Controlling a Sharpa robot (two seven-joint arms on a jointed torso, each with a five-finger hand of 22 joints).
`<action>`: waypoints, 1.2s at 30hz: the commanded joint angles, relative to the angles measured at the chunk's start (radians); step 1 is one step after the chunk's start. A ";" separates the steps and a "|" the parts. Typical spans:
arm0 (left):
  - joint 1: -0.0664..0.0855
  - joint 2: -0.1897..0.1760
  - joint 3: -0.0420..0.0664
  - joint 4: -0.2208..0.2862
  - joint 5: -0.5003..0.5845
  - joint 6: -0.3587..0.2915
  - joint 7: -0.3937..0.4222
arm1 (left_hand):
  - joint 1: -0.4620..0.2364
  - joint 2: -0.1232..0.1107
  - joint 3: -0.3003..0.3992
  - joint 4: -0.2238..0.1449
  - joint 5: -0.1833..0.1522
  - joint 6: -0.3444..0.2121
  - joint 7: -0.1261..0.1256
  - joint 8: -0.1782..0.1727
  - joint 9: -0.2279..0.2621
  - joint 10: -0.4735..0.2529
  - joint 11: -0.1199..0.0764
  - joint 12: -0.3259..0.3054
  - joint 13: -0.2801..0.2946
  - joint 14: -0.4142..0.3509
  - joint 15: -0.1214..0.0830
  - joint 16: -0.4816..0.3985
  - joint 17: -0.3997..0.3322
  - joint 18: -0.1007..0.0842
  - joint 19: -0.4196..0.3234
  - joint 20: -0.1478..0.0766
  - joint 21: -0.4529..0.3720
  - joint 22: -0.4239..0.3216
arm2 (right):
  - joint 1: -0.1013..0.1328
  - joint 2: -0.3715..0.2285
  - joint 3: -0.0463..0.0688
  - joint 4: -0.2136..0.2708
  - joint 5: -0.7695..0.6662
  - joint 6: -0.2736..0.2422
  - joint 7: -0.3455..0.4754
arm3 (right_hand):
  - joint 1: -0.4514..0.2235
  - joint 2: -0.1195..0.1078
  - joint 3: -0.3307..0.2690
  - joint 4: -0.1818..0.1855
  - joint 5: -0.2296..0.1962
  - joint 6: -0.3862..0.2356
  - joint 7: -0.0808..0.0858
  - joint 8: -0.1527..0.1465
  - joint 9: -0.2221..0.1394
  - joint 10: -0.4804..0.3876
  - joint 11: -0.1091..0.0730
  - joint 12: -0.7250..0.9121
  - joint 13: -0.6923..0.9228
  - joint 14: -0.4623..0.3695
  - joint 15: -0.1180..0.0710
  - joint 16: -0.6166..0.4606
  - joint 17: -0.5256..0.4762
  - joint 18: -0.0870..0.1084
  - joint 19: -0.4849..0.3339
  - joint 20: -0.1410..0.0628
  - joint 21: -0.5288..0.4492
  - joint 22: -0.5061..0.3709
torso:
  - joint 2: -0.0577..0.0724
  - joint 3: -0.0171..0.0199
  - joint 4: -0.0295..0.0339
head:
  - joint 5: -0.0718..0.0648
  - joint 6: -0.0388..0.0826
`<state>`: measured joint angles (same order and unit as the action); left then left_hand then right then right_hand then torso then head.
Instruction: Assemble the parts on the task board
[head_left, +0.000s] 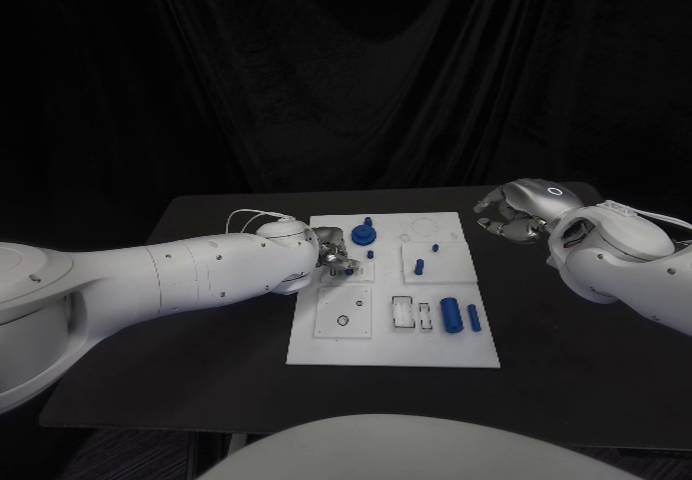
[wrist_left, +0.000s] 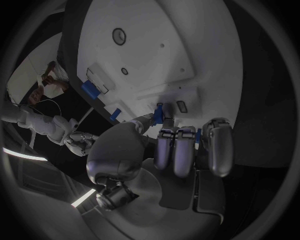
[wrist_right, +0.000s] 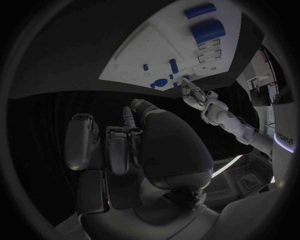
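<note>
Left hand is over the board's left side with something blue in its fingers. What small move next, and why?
Probably ease the left hand down to seat the small blue part it pinches; the left wrist view shows the part just above the task board. Which recess lies under it, I cannot tell. The right hand hangs off the board's far right corner, out of the way.

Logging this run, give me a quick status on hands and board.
Left hand pinching small blue part over task board. Right hand off board, fingers curled, holding nothing. Nothing in the way.
</note>
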<state>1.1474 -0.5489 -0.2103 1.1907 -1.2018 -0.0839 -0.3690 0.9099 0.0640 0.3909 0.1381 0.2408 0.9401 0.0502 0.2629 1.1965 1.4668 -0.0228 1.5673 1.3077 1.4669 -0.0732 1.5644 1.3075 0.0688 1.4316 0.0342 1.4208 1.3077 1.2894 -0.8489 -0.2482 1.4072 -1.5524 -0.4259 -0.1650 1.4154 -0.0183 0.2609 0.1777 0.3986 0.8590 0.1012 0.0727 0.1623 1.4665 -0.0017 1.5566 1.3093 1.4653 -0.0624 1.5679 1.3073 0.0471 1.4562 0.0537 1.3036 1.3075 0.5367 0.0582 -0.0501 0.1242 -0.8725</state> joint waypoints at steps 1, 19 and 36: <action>-0.006 0.006 -0.001 -0.001 0.003 0.009 0.019 | -0.011 0.000 0.002 0.008 -0.005 0.004 0.000 -0.005 0.000 0.104 0.000 0.004 0.263 0.104 -0.001 0.006 0.263 -0.009 -0.005 0.003 -0.006 0.064 | -0.002 0.001 0.001 -0.001 -0.004 0.010 -0.022 | -0.007 0.006 0.005 0.001 0.007 0.005 0.003 -0.004 -0.001 0.088 0.008 -0.005 0.248 0.105 0.008 0.001 0.262 0.014 -0.007 0.002 -0.005 0.183 | 0.000 0.0001 -0.0013 | -0.001 0.000; -0.009 0.002 -0.001 -0.002 0.003 0.024 0.020 | -0.040 -0.023 -0.093 0.091 -0.065 0.019 0.003 -0.031 0.001 0.104 0.003 0.004 0.263 0.104 0.002 0.006 0.263 -0.009 -0.006 0.007 -0.012 0.067 | -0.003 0.001 0.001 -0.002 -0.004 0.022 -0.026 | -0.009 0.005 0.006 0.001 0.007 0.005 0.003 -0.005 -0.002 0.087 0.009 -0.006 0.247 0.105 0.008 0.000 0.261 0.014 -0.007 0.002 -0.006 0.183 | 0.000 -0.0001 -0.0006 | -0.001 0.000; -0.010 -0.005 -0.001 -0.003 0.003 -0.005 0.038 | -0.187 0.048 -0.260 0.156 -0.142 0.037 0.003 -0.056 0.016 0.104 0.004 0.004 0.263 0.104 0.003 0.006 0.263 -0.009 -0.003 0.008 -0.017 0.077 | -0.004 0.001 0.001 -0.004 -0.004 0.028 -0.022 | -0.029 -0.004 0.004 0.007 0.011 0.005 0.002 -0.005 -0.004 0.086 0.009 -0.007 0.247 0.105 0.009 0.000 0.262 0.014 -0.008 0.003 -0.008 0.182 | 0.000 -0.0002 0.0009 | -0.003 0.000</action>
<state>1.1437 -0.5538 -0.2087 1.1866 -1.2032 -0.0880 -0.3485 0.7310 0.1114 0.1363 0.2948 0.1016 0.9722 0.0536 0.2126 1.2107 1.4667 -0.0228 1.5673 1.3077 1.4669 -0.0732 1.5644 1.3073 0.0689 1.4279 0.0378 1.4091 1.3074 1.2885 -0.8471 -0.2481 1.4031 -1.5523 -0.4046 -0.1727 1.3944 -0.0210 0.2637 0.1806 0.4060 0.8590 0.1012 0.0727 0.1600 1.4666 -0.0017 1.5566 1.3092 1.4653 -0.0624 1.5679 1.3073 0.0470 1.4526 0.0574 1.2998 1.3080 0.5372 0.0578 -0.0498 0.1227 -0.8725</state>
